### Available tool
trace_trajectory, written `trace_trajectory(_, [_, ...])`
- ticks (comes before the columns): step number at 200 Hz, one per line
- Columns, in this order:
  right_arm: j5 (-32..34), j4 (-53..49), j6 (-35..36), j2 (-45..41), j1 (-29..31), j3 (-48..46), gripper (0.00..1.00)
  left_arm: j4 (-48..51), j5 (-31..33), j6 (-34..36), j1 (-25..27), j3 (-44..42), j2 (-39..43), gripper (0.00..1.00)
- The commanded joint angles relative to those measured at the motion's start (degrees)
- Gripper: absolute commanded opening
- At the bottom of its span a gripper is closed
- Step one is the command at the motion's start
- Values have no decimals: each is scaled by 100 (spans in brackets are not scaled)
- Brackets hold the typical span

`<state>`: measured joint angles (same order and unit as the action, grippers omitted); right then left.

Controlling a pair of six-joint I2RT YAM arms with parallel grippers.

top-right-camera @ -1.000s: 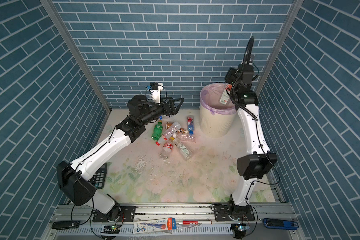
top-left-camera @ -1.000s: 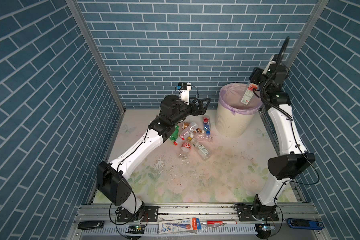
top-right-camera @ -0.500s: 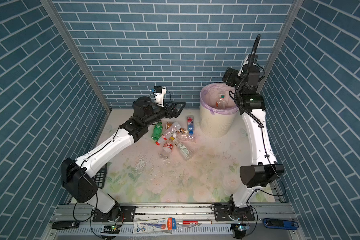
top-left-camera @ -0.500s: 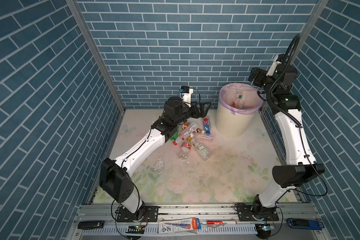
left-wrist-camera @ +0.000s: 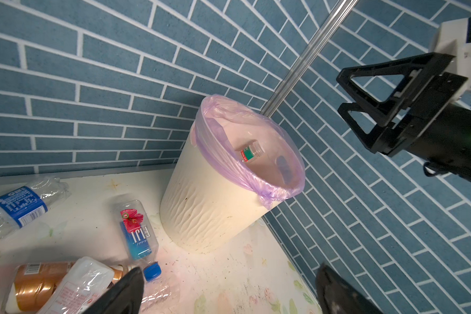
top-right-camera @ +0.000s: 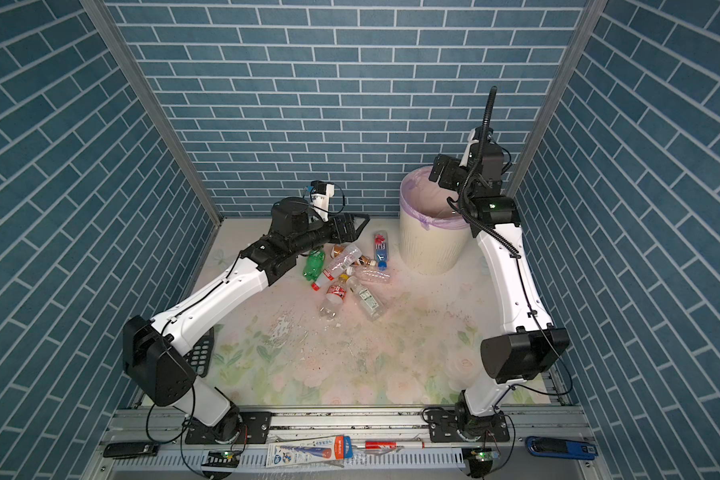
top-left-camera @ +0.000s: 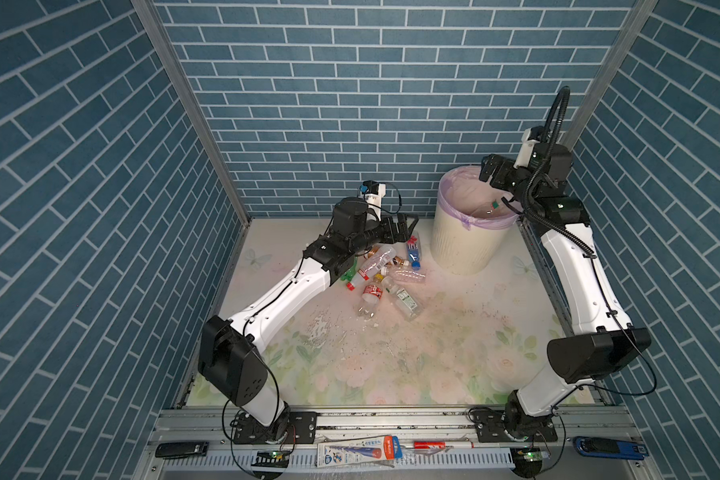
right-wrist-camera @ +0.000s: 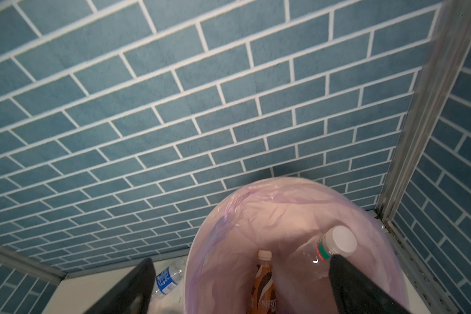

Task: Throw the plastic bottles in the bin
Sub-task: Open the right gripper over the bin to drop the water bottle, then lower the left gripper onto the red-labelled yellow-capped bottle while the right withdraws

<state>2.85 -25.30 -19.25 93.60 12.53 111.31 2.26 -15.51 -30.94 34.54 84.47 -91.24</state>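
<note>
Bottles lie heaped on the bench, left of the bin; 2 more show inside it. Left hand hovers released over the pile's far edge, nothing between its jaws. Fiji bottle lies just near of it, long axis running near-far, cap nearward. Right hand hangs released and empty above the bin's far rim, so the left arm is nearer.
</note>
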Motion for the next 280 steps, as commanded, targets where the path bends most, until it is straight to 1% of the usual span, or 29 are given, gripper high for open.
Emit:
trace_trajectory(1, [-206,47,-40,-528,244,-457,99,465,252,-90,28,-320,240,99])
trace_trajectory(13, [-195,65,-76,-681,408,-770,99,581,310,-138,26,-490,340,99])
trace_trajectory(28, [-155,157,-51,-883,751,-1262,99,767,420,-149,30,-718,472,99])
trace_trajectory(56, [95,365,-89,-1236,1244,-2139,99,1500,1283,-395,44,-1078,755,99])
trace_trajectory(77, [133,564,-250,-1491,1478,-2773,99,1681,1451,-322,44,-1479,996,99])
trace_trajectory(120, [201,753,-455,-1743,1992,-3839,99,1260,1233,-308,44,-2628,1358,99])
trace_trajectory(162, [247,1140,-708,-1883,2417,-4786,99,911,991,-307,44,-3426,1238,99])
trace_trajectory(204, [242,1337,-945,-1843,2770,-5258,99,389,831,7,44,-3749,920,99])
trace_trajectory(227, [240,1438,-1099,-1991,2815,-5490,99,162,752,148,44,-3759,688,99])
trace_trajectory(248, [285,1478,-1186,-2231,2815,-5686,99,110,804,225,49,-3687,413,99])
trace_trajectory(280, [277,1360,-1117,-2490,2811,-5802,99,-44,970,465,49,-3631,49,99])
